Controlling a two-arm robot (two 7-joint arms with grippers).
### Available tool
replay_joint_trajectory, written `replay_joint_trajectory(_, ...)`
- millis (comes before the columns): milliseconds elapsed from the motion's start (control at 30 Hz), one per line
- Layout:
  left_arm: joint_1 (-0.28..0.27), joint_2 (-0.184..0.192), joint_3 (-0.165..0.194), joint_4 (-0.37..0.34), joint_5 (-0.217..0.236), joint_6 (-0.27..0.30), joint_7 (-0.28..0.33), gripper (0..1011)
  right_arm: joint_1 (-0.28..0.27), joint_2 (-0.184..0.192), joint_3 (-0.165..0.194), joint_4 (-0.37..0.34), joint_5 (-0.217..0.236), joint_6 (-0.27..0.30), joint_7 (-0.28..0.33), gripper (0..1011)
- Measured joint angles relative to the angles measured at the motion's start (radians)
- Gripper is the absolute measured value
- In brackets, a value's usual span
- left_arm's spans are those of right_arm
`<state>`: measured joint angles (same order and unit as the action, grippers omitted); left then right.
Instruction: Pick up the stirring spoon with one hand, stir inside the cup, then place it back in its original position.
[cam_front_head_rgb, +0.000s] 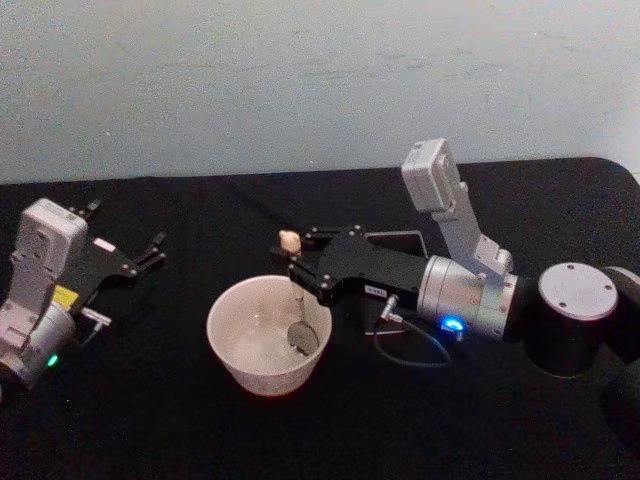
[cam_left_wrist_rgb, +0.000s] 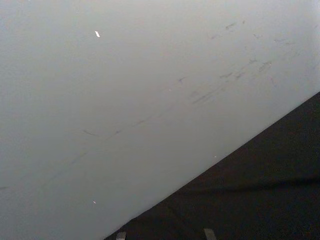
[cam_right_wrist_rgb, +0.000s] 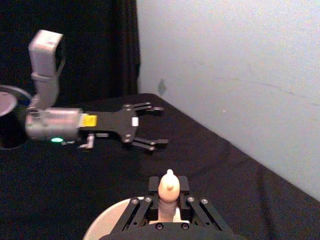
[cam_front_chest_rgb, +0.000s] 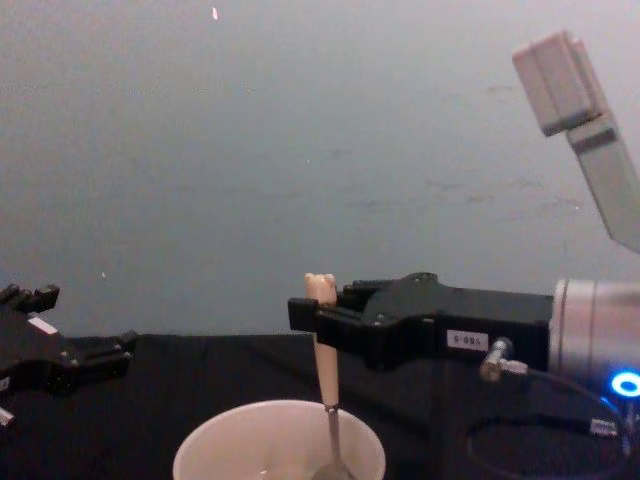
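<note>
Black table (cam_front_head_rgb: 150, 425), cup (cam_front_head_rgb: 258, 376) mid-front, right pincer (cam_front_head_rgb: 291, 262) clenched on stirring spoon (cam_front_head_rgb: 289, 241) over it, left pincer (cam_front_head_rgb: 128, 224) released, well apart.

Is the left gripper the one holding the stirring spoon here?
No: the right gripper grips the stirring spoon, its bowl in the cup; the left gripper sits open and empty.

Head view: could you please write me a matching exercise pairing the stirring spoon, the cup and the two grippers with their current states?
1. stirring spoon
2. cup
3. left gripper
4. right gripper

A. open, off to the left, apart from the cup
B. round, cream-white, standing on the black table
C. shut on the beige handle
D. near upright, bowl down inside the cup

Pairs: 1-D, 2-B, 3-A, 4-C.
</note>
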<state>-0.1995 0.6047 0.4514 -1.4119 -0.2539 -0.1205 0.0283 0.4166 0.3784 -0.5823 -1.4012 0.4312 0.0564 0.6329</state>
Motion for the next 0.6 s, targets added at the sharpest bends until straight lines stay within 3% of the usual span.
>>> replay_joint_trajectory(267,0.0,0.0,0.0,0.0,0.0,0.0,0.0,1001,-0.023,0.04,-0.028,-0.064,0.041,0.017,0.044,223)
replay_joint_trajectory(500,0.0,0.0,0.0,0.0,0.0,0.0,0.0,1001,-0.012,0.027,-0.057,-0.058,0.047,0.016,0.043,223)
replay_joint_trajectory(600,0.0,0.0,0.0,0.0,0.0,0.0,0.0,1001,0.008,0.003,-0.075,-0.031,0.044,0.012,0.033,223)
